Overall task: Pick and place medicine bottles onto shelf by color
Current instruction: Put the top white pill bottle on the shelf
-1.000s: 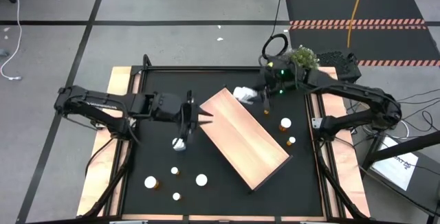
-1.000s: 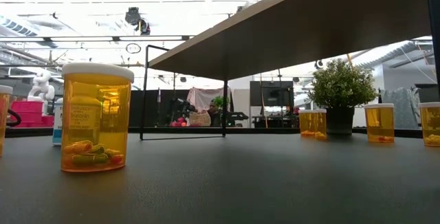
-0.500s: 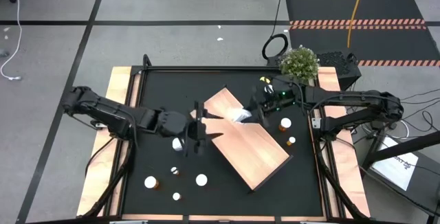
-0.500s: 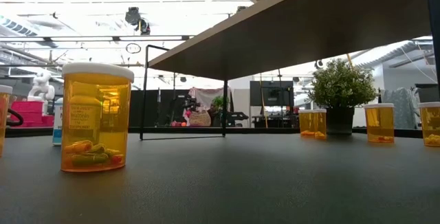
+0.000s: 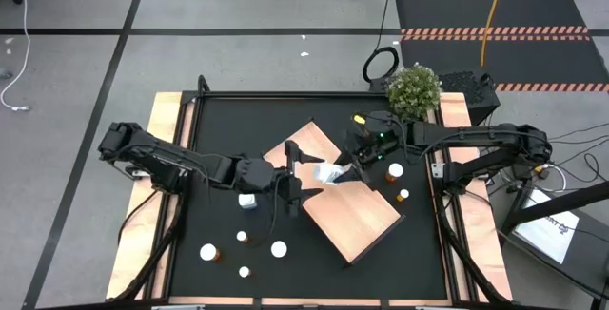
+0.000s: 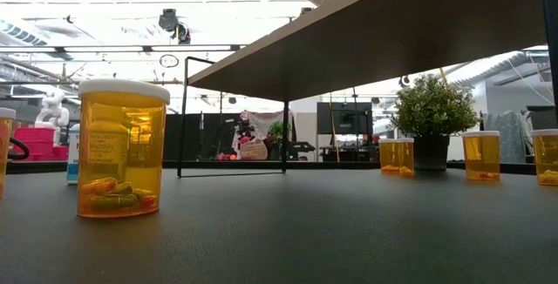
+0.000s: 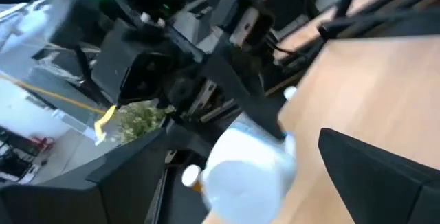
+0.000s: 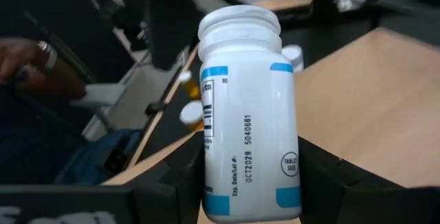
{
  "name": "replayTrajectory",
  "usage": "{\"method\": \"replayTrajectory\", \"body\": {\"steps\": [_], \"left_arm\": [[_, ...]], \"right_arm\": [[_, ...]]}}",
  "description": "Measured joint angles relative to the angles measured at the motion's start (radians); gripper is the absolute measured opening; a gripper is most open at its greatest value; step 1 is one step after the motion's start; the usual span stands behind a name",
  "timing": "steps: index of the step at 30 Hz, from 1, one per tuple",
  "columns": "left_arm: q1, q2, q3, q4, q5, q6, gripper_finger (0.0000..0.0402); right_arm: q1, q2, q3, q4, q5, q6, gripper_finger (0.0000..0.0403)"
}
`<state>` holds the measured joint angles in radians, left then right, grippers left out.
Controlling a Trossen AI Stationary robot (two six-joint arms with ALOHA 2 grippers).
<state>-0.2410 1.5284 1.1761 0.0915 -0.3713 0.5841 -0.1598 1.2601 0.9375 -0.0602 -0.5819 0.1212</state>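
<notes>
While the left gripper [image 5: 291, 188] jaws gape over the shelf [image 5: 357, 210], the right gripper's [image 5: 335, 171] clamp a white bottle [image 8: 249, 110].

Even overhead light, soft shadows, left wrist view smeared – low view's background washed bright

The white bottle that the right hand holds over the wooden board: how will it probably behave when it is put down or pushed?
The white bottle looks like rigid plastic, so the right hand probably cannot crush it. It is tall for its width, so it may tip if nudged on the shelf. Its round smooth body would likely roll once lying down.
</notes>
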Motion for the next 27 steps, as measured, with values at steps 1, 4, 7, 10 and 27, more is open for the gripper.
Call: {"method": "replayTrajectory", "body": {"steps": [1,4,7,10,27], "left_arm": [[0.001,0.000,0.000,-0.012,0.023,0.001,0.0373],[0.005,0.000,0.000,-0.037,0.084,0.006,0.0357],[0.012,0.000,0.000,-0.035,0.092,0.024,0.0339],[0.024,0.007,0.000,-0.033,0.126,0.036,0.0321],[0.059,0.058,0.000,-0.021,0.226,0.144,0.0273]], "right_arm": [[0.003,0.002,0.000,0.000,-0.001,-0.001,0.0167],[0.006,0.007,0.000,0.004,0.000,-0.007,0.0167],[0.013,0.012,0.000,0.008,-0.001,-0.009,0.0167],[0.021,0.019,0.000,0.018,-0.002,-0.009,0.0167],[0.039,0.034,0.000,0.056,-0.059,-0.010,0.0167]]}}
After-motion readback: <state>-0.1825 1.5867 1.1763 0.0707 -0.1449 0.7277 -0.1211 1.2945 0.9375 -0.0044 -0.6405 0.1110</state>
